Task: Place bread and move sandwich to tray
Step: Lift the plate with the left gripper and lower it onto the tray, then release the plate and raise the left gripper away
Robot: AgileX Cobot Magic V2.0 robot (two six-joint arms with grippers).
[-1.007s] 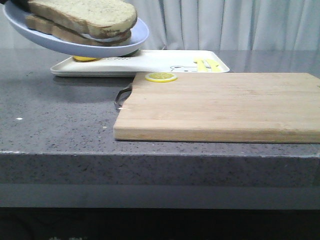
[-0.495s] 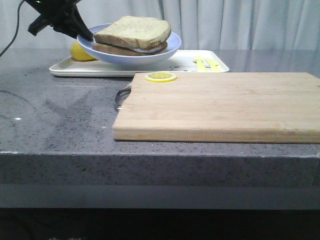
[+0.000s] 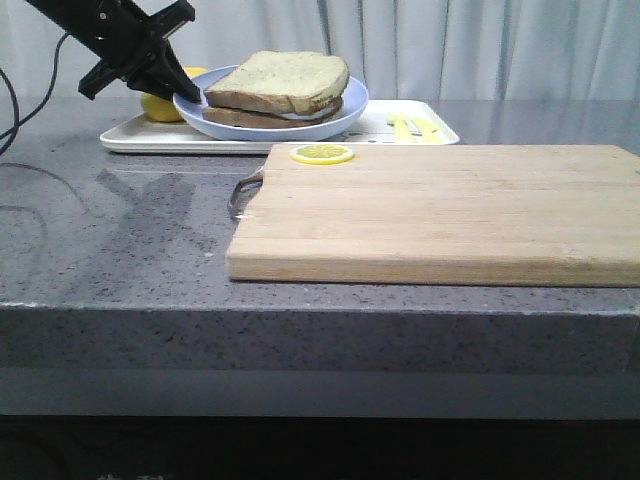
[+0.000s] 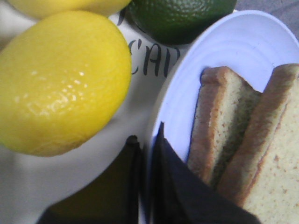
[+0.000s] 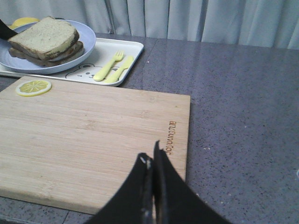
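The sandwich, two tan slices with a white filling, lies on a round pale-blue plate. The bread is its thick speckled top slice. The plate is low over the white tray; I cannot tell if it touches. My left gripper is shut on the plate's left rim. In the left wrist view the gripper pinches the plate beside the sandwich. My right gripper is shut and empty above the near right part of the cutting board.
A lemon and a green lime lie on the tray close to the left fingers. A yellow fork and knife lie on the tray's right part. A lemon slice sits on the board's far left corner.
The left gripper has carried the plate with the sandwich away from the camera, to the right and down, until it is low over the tray.
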